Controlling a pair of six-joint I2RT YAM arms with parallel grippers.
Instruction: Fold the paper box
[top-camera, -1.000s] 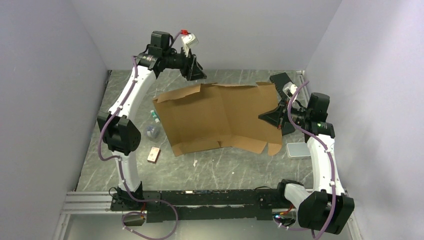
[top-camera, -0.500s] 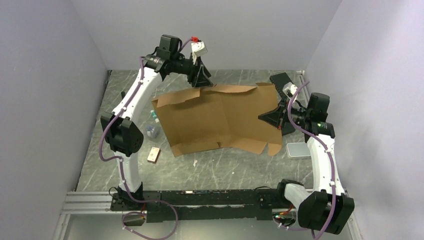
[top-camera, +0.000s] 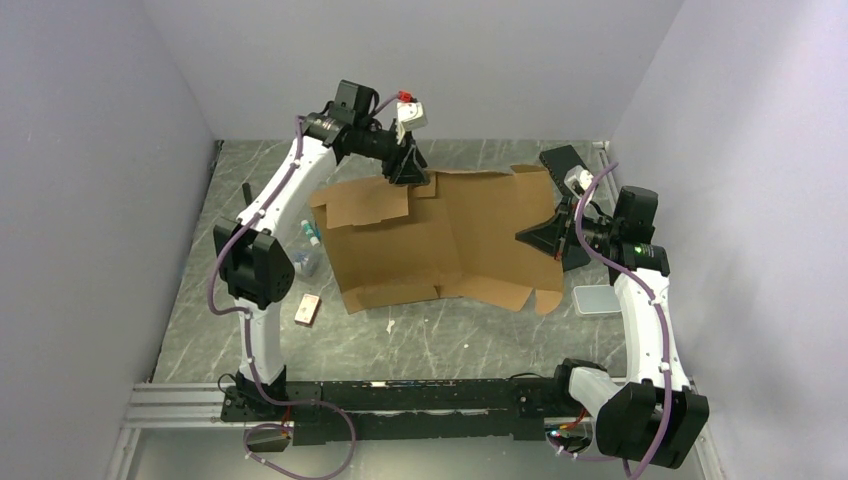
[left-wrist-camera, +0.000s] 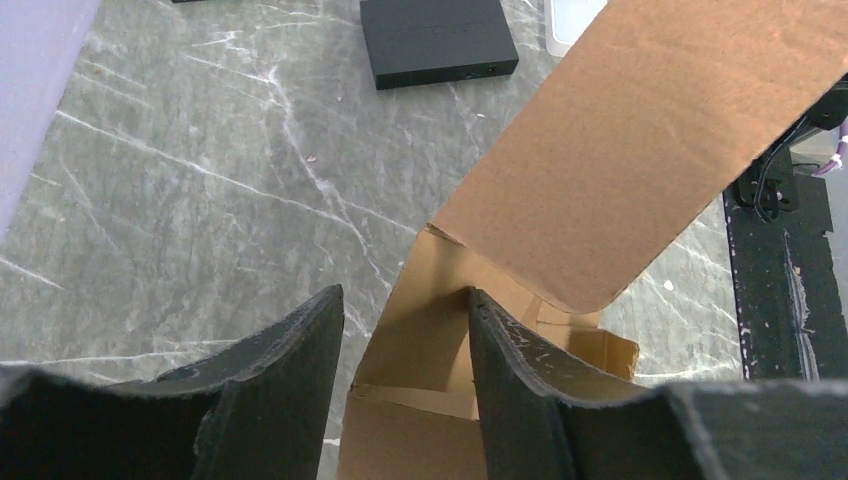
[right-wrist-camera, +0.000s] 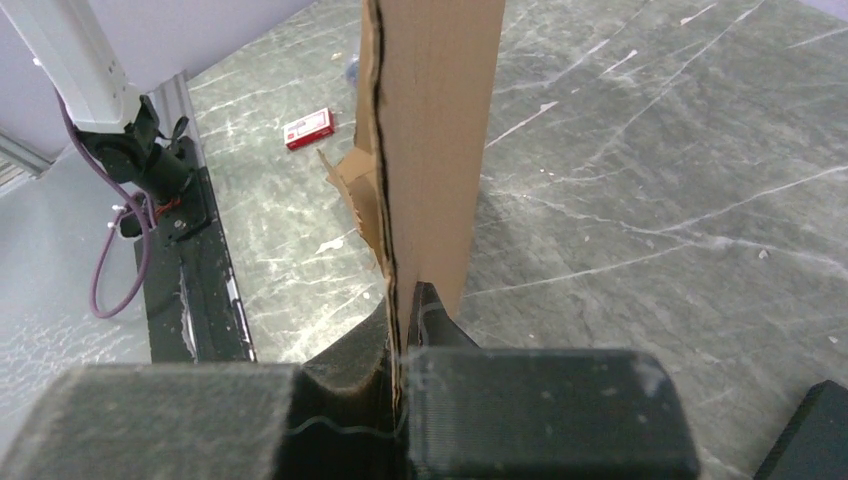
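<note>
Paper box (top-camera: 440, 235) is being held upright over the middle of the grey marbled worktop (top-camera: 450, 340), between the two arms, open end up. Near-edge flaps are hanging open.

Left fingers (left-wrist-camera: 290, 350) are hovering over the box's far edge, left of centre. They are standing apart, straddling a crease where one flap is tilting up. Cardboard is showing in the gap, and I'm not seeing them clamped on it, so I'm reading them as released.

Right fingers (right-wrist-camera: 345, 375) are clenched on the box's right edge. The wrist view is showing the cardboard sheet edge-on, pinched between them. That side of the box is lifted off the worktop.

Other stuff:
- A grey tray (top-camera: 592, 299) is sitting just right of the box's near-right corner, beside the right arm.
- A black slab (top-camera: 560, 160) is lying at the far right, behind the right wrist.
- A small red-and-white carton (top-camera: 308, 309) is lying left of the box's near-left corner.
- A small clear item (top-camera: 305, 262) is sitting just beside the box's left edge. I'm not able to tell what it is.
</note>
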